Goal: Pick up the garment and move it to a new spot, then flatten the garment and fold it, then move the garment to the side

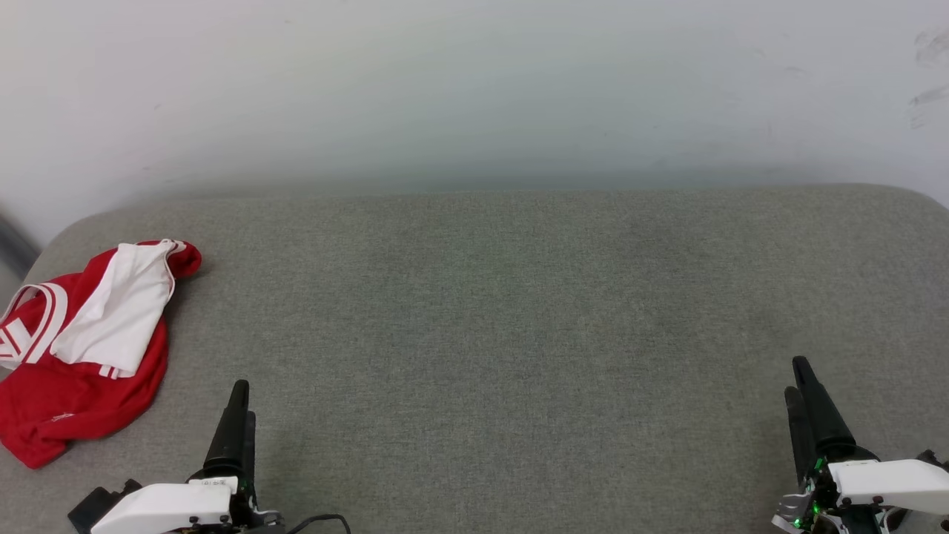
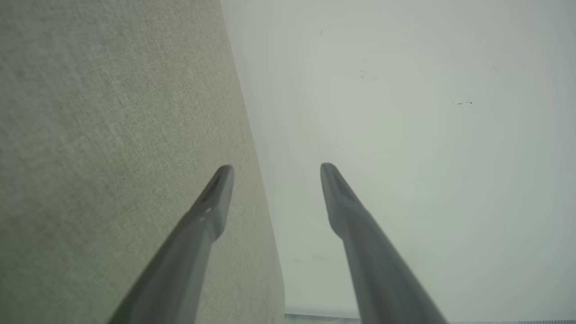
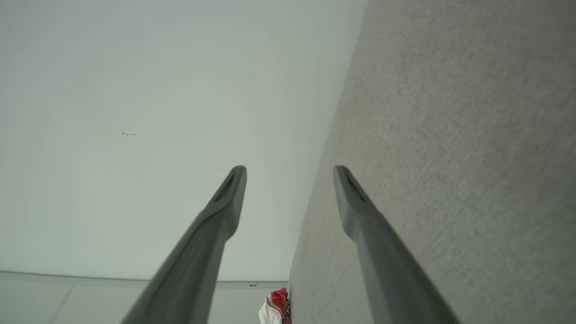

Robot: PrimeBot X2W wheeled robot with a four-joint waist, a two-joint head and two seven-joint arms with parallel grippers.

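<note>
the garment [image 1: 81,348] lies crumpled at the far left end of the grey bench [image 1: 519,334], seemingly not yet moved, flattened or folded, while the left hand [image 2: 275,168] and right hand [image 3: 289,168] both sit spread wide and empty at the bench's near edge.

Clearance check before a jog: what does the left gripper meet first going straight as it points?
Way looks free over the grey cushion; the left gripper would probably reach the wall first, depth unclear.
</note>
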